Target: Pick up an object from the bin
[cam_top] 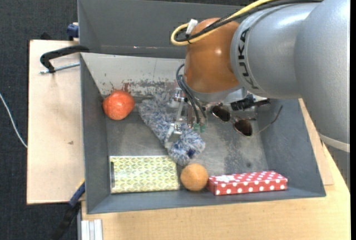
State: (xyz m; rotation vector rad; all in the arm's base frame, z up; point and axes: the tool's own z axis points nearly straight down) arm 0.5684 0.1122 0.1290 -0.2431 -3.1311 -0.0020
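Blue-and-white cloth (156, 114), crumpled in the middle of the bin (128, 141), is the thing my gripper (186, 119) hangs over in the camera view. The bundle spreads from about ten o'clock of me down to six o'clock, so I am above its right-hand part. Whether my gripper stands wide or narrow I cannot tell, nor whether it touches the fabric.

I judge the cloth light, soft and limp. It should give under pressure and drape once lifted, with little risk of damage. A raised fold near the middle looks like the best place to take it, rather than a thin edge that could slip out.

Around it:
- An orange-red ball (118, 105) at nine o'clock.
- A smaller orange ball (194, 176) at six, just below the cloth.
- A green patterned box (143, 173) at seven.
- A red dotted box (247, 183) at five.
- Sunglasses (233, 119) close by at three.
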